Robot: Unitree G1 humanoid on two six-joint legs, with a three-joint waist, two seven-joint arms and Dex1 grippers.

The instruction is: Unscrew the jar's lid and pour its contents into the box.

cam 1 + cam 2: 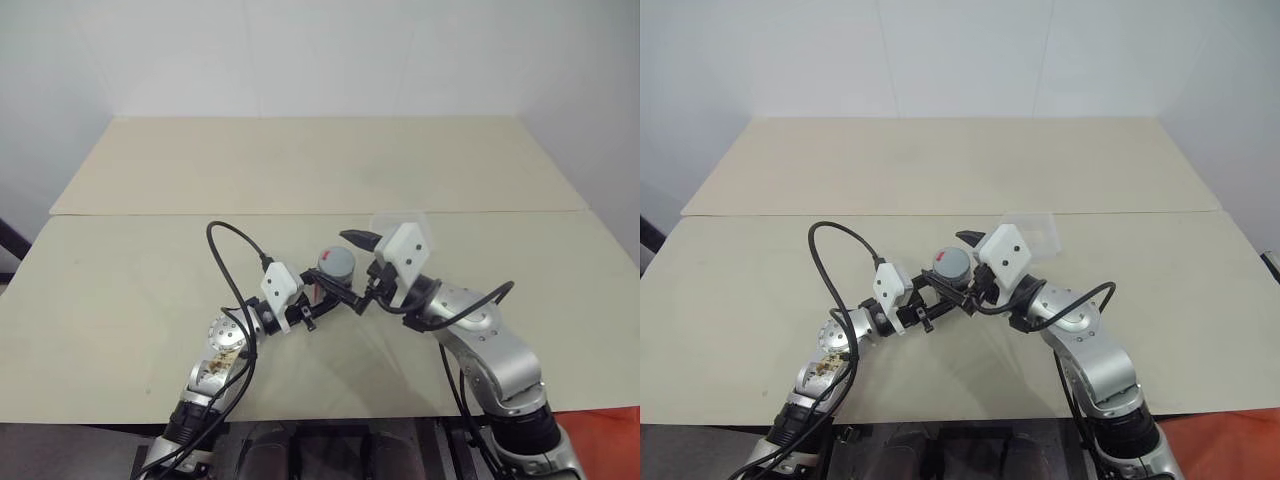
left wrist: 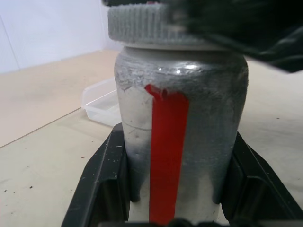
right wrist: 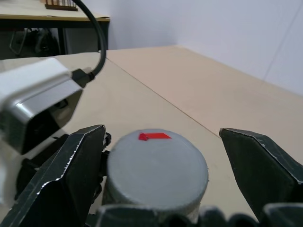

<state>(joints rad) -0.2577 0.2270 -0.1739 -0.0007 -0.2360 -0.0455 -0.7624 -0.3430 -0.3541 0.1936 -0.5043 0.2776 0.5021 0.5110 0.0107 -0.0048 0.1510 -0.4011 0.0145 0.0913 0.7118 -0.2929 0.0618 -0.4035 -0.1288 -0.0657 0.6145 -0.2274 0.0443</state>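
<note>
left claw [image 1: 318, 296]: clamped tight on the jar [image 2: 180, 142], fingers on both sides of the lower body, holding it upright above the worktop [image 1: 150, 290] right in front of the robot

right claw [image 3: 161, 189]: wide apart, one finger each side of the lid [image 3: 156, 168], not touching it as far as I can tell, there's daylight on the far side at least

lid: on the jar, looks fully seated, ribbed edge shows nicely in the left wrist view, red mark on top

box [image 1: 1032, 232]: clear little tray sitting on the worktop just behind the right claw, near the jar but not under it

contents: can't see them, presumably inside the jar

step in hand: getting the right claw around the lid so it can twist it off, nothing unscrewed yet I'd say

how to do it well: center the claw on the lid first. Close on the ribbed rim only, not down onto the jar's shoulder, or you just squeeze both and nothing turns. Then twist about the jar's own axis, no tilting

watch out: left grip sits low on a smooth body, so the jar could spin in the fingers when torque goes on. Keep it upright until it's over the box, or the bits end up on the worktop
</note>
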